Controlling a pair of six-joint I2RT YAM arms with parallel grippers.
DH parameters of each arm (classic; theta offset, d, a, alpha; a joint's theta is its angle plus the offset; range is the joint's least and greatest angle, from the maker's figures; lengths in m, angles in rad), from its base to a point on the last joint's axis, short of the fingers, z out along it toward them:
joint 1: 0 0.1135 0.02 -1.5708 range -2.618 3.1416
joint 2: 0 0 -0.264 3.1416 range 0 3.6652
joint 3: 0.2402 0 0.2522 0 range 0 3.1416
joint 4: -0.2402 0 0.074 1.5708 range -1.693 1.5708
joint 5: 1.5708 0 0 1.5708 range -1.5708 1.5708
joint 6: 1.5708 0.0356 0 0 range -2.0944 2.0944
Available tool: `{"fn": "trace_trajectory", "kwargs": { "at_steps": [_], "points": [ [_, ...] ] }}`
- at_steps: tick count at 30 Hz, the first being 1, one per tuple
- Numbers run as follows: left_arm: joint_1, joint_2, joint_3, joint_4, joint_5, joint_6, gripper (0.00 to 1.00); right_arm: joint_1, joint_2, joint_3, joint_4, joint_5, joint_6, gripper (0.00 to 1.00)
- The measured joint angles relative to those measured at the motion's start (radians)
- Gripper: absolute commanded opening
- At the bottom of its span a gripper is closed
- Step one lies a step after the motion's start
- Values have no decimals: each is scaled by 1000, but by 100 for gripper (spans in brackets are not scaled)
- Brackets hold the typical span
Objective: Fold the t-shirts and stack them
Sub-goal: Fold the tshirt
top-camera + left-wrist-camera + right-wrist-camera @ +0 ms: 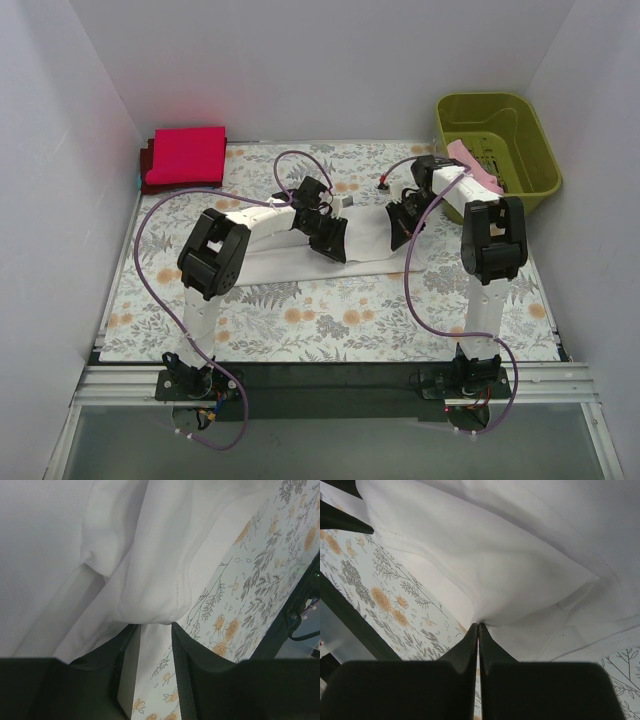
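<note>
**Right gripper (478,625) pressed together on a fold of the white t-shirt (485,570); left gripper (156,625) spread.**

Just ahead of the right fingertips, the pinched fold bulges upward. Ahead of the left tips, a hemmed fold sits across the gap and is not visibly clamped. If you lift now, the shirt will likely hang from one grip, drag over the table (330,320) and skew the fold. The thin right pinch may also slip. The pink t-shirt (475,170) lies on the rim of the basket (530,130), beyond the right gripper. The red t-shirt (185,155) lies folded, well away beyond the left gripper.
</note>
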Motion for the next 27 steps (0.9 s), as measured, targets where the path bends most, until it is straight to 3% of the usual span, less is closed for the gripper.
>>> {"fn": "trace_trajectory", "kwargs": {
  "at_steps": [10,15,19,27],
  "points": [
    [0,0,7,8,8,-22,29,-31,0,23,-19,-63,0,1],
    [0,0,17,18,9,-37,17,-42,1,42,-22,-101,0,1],
    [0,0,17,23,7,-46,1,-43,13,65,-23,-127,0,1],
    [14,0,17,64,3,-73,0,-43,57,98,-26,-163,1,1]
  ]
}}
